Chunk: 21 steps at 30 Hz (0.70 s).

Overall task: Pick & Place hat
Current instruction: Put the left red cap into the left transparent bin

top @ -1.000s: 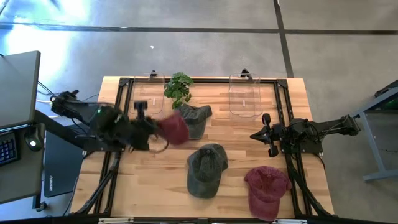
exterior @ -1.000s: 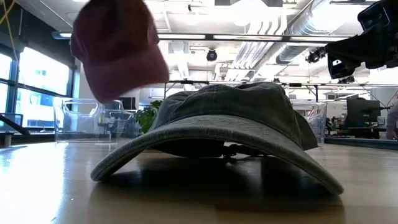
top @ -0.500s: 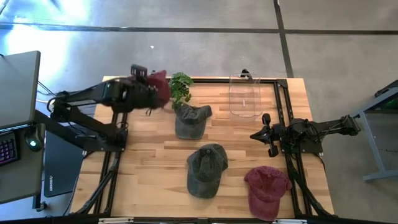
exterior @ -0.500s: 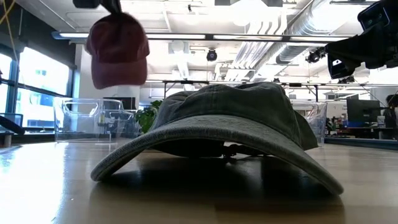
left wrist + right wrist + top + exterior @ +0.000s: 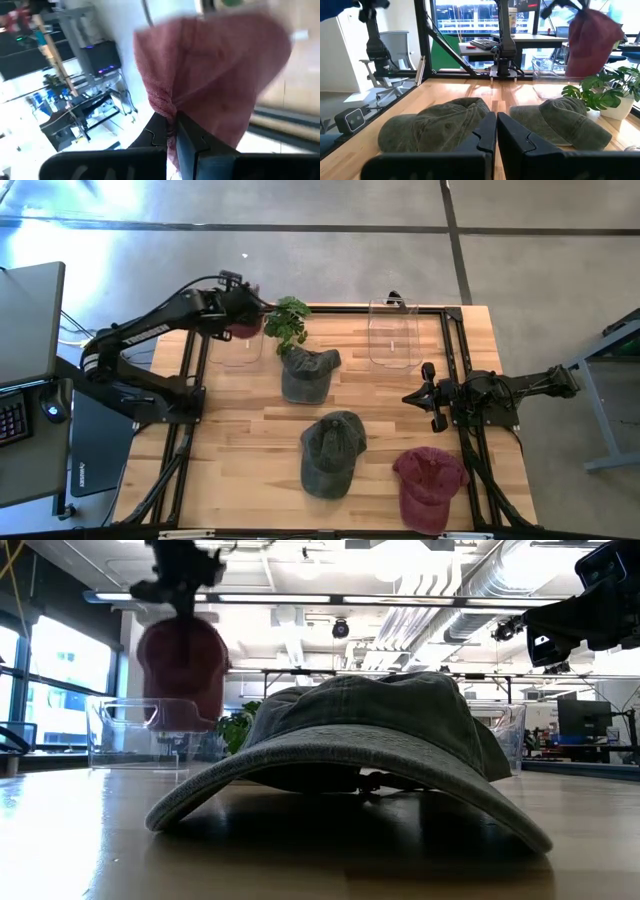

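Note:
A dark red hat [image 5: 244, 323] hangs from my left gripper [image 5: 186, 580] over the left clear bin [image 5: 240, 350] at the table's far edge. In the low view the hat [image 5: 183, 660] has its lower edge at about the height of the bin's rim [image 5: 120, 702]. The middle of the left wrist view is filled with the hat [image 5: 220, 75]. My right gripper [image 5: 424, 396] is shut and waits above the table's right side, touching nothing; its closed fingers [image 5: 496, 131] show in its wrist view. My left gripper pinches a bunched fold of the red hat's cloth [image 5: 162, 102] between its two fingers [image 5: 187, 140]. It comes from above, at a steep tilt. The hat hangs slack below the fingers, lifted clear of the table.
Two green hats lie on the table, one near the plant [image 5: 308, 372] and one in the middle [image 5: 330, 450]. A second red hat [image 5: 428, 485] lies at the near right. A potted plant [image 5: 287, 322] stands beside the left bin; another clear bin [image 5: 393, 335] stands at the far right.
My left arm has carried the red hat from over the table's left middle toward the far edge, reaching out over the left clear bin beside the plant. The hat stayed pinched and hanging, and over the last half second it has come lower toward the bin.

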Motion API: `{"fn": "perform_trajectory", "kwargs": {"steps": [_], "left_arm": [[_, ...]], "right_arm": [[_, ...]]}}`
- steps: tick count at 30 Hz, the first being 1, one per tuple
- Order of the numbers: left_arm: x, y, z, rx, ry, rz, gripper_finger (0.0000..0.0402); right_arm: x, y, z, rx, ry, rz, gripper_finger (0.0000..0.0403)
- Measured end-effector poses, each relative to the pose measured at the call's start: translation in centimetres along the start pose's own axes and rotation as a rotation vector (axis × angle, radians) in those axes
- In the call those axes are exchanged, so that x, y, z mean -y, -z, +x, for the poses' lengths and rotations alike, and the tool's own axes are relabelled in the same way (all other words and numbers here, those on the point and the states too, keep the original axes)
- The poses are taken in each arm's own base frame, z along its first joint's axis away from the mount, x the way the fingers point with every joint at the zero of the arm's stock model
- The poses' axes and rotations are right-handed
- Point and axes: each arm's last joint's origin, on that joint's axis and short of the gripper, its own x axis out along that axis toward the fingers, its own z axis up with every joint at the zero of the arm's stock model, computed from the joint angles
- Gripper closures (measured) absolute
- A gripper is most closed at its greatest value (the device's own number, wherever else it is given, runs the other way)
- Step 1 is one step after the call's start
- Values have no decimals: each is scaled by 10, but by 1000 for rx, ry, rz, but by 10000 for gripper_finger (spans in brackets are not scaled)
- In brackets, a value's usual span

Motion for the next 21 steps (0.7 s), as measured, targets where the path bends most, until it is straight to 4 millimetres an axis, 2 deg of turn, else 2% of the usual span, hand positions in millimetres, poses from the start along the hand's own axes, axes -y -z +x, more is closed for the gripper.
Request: {"fn": "perform_trajectory", "kwargs": {"steps": [4, 8, 11, 16, 21], "left_arm": [[17, -7, 28, -46, 27, 118, 401], [31, -16, 43, -43, 24, 230, 401], [30, -21, 51, -5, -11, 220, 401], [19, -19, 60, 30, -36, 186, 400], [12, -13, 77, 44, 3, 109, 366]], "right_arm": [[0, 0, 0, 0, 0, 0, 391], [0, 0, 0, 0, 0, 0, 391], [0, 0, 0, 0, 0, 0, 391], [0, 0, 0, 0, 0, 0, 391], [0, 0, 0, 0, 0, 0, 391]]}}
